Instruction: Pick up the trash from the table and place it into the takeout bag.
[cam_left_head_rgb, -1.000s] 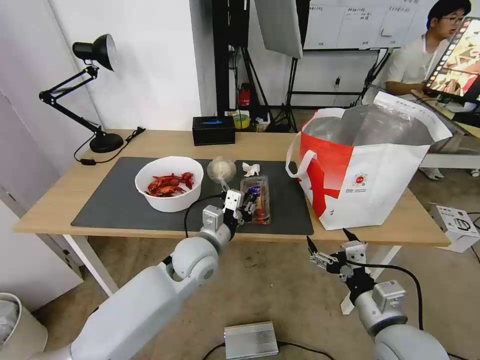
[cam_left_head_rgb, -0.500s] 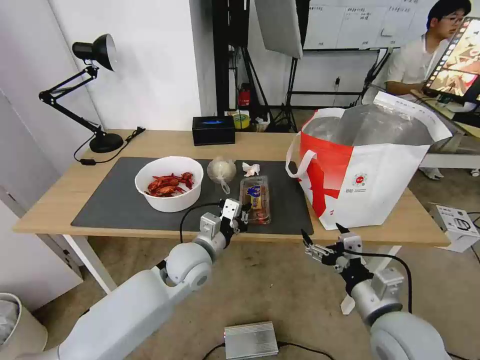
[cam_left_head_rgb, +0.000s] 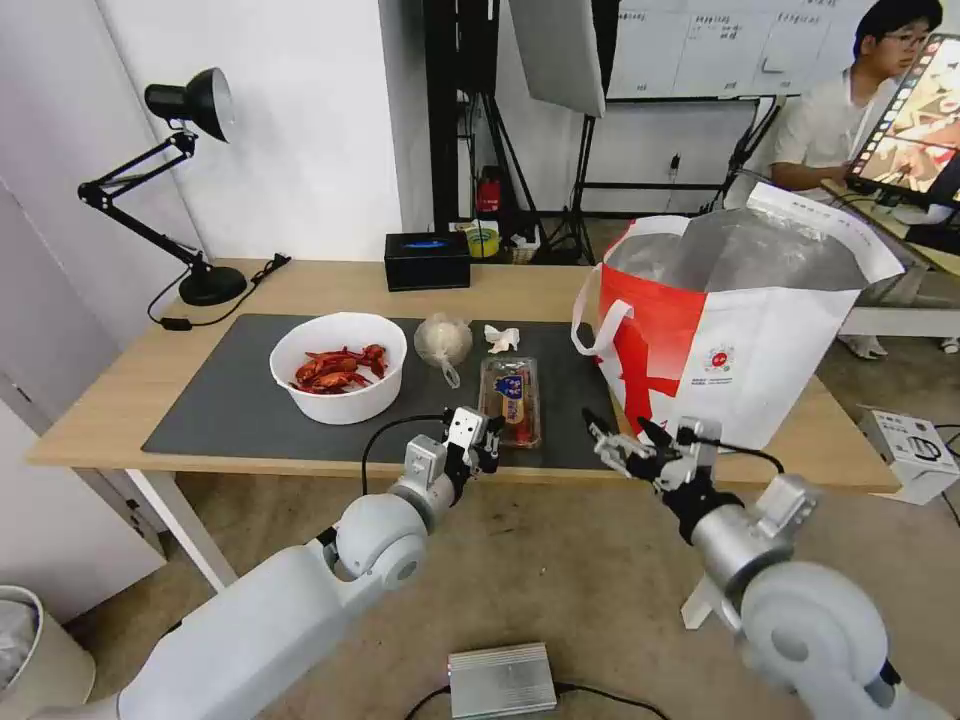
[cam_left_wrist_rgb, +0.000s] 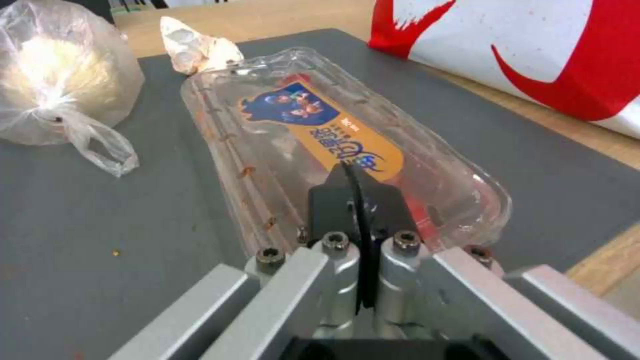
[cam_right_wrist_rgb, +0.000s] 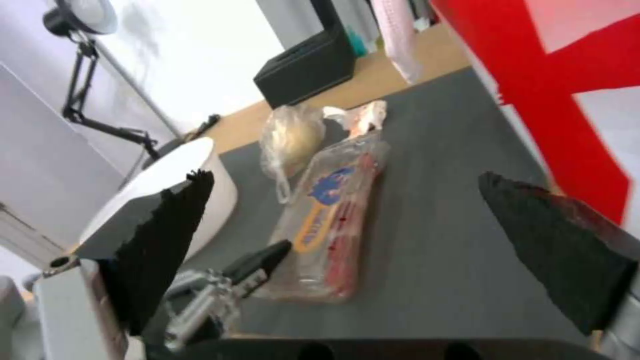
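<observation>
Your clear tray (cam_left_head_rgb: 511, 400) lay on the mat (cam_left_head_rgb: 230, 400), long axis running front edge to back, near end just ahead of the left gripper (cam_left_head_rgb: 487, 447) with fingers pressed together, right gripper (cam_left_head_rgb: 622, 437) spread wide beside the takeout bag (cam_left_head_rgb: 740, 330).

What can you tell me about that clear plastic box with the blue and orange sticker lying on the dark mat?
The clear plastic tray is a long, thin-walled hinged box, lying flat and closed on the dark grey mat near the table's front edge. A blue and orange label covers its lid, and red scraps show inside. A crumpled tissue lies by its far end and a knotted bag beside that. The left gripper, fingers shut, is at its near end; contact isn't clear.
</observation>
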